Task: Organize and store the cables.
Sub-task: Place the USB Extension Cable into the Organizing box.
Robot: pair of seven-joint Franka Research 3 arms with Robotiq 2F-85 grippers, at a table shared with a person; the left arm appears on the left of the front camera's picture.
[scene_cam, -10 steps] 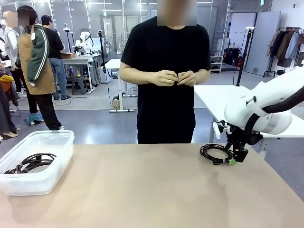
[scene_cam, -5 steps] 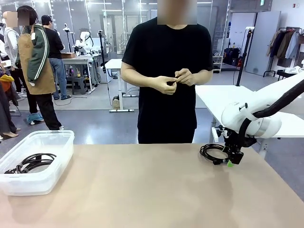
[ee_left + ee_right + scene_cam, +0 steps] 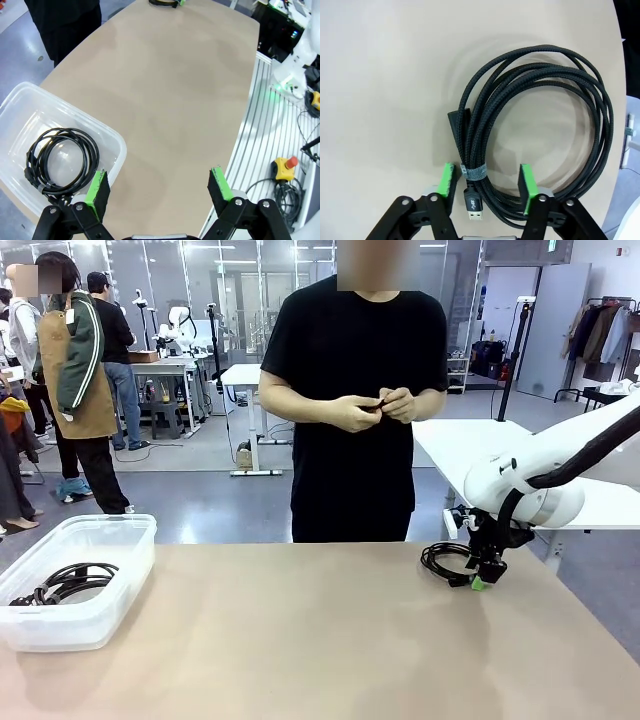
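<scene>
One black coiled cable (image 3: 445, 561) lies at the table's far right; close up, the cable (image 3: 485, 115) is a braided coil bound by a grey tie (image 3: 474, 172), with a USB plug beside it. My right gripper (image 3: 478, 580) is down over the coil's near edge. In its wrist view the right gripper (image 3: 488, 182) straddles the tied bundle, with a small gap at each green pad. A second coiled cable (image 3: 62, 160) rests in the clear plastic bin (image 3: 116, 146). My left gripper (image 3: 159, 187) hangs open high above the table beside the bin, holding nothing.
The bin (image 3: 85, 530) sits at the table's left edge with its cable (image 3: 65, 583) inside. A person stands at the far side, hands (image 3: 375, 408) together at the chest fiddling with something small. Bare tabletop (image 3: 300, 640) spans between bin and coil.
My right gripper has shifted slightly left and lower onto the coil's edge, and its jaws have narrowed around the tied bundle. The person's hands moved a little. The left arm is still.
</scene>
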